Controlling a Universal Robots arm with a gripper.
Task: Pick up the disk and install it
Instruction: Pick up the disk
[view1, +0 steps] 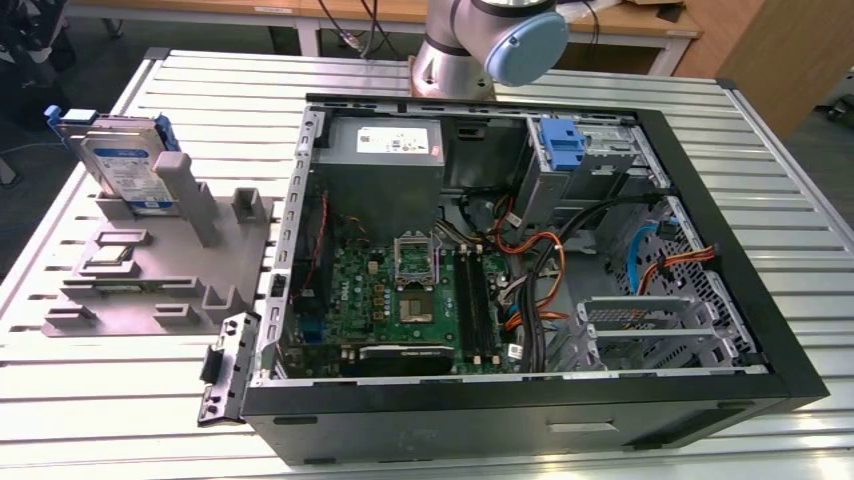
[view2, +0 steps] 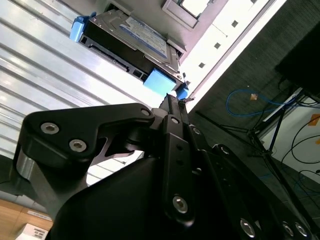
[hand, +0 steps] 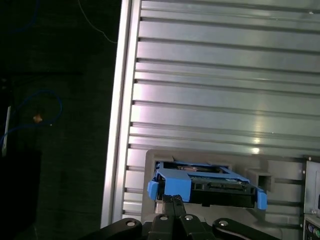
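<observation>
Approach step: my gripper (hand: 173, 200), closed and empty, hovers near the disk (view1: 123, 168) at the exterior view's upper left. Grasping likely needs it opened.

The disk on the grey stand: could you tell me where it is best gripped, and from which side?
Probably the disk by its top edge, pinched across its thickness from above: it stands on edge in the grey stand, whose posts block its lower part.
</observation>
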